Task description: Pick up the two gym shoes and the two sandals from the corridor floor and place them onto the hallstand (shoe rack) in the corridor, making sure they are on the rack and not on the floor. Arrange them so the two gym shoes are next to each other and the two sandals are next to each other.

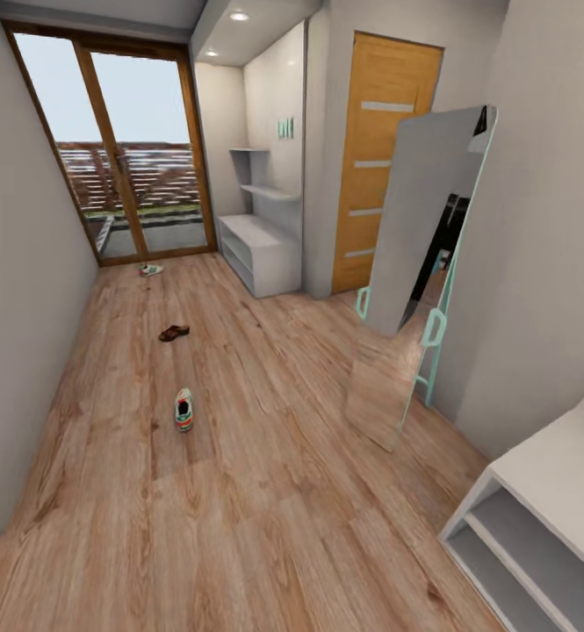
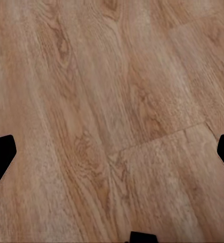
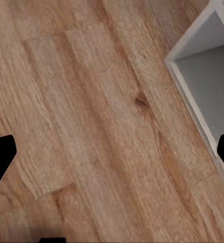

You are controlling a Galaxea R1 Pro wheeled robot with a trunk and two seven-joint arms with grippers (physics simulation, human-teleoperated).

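Note:
One gym shoe, white with green and red-orange accents, lies on the corridor floor left of the middle in the lower half of the head view. Farther off lies a brown sandal. A second gym shoe rests near the glass door. The pale hallstand, with stepped upper shelves, stands against the far right wall. My left gripper hangs open over bare planks. My right gripper is open too, above the floor beside a white shelf corner.
A plain low white shelf unit sits close at the right. A tall mirror with a teal frame leans on the right wall. Beyond it is an orange door. A glass door ends the corridor.

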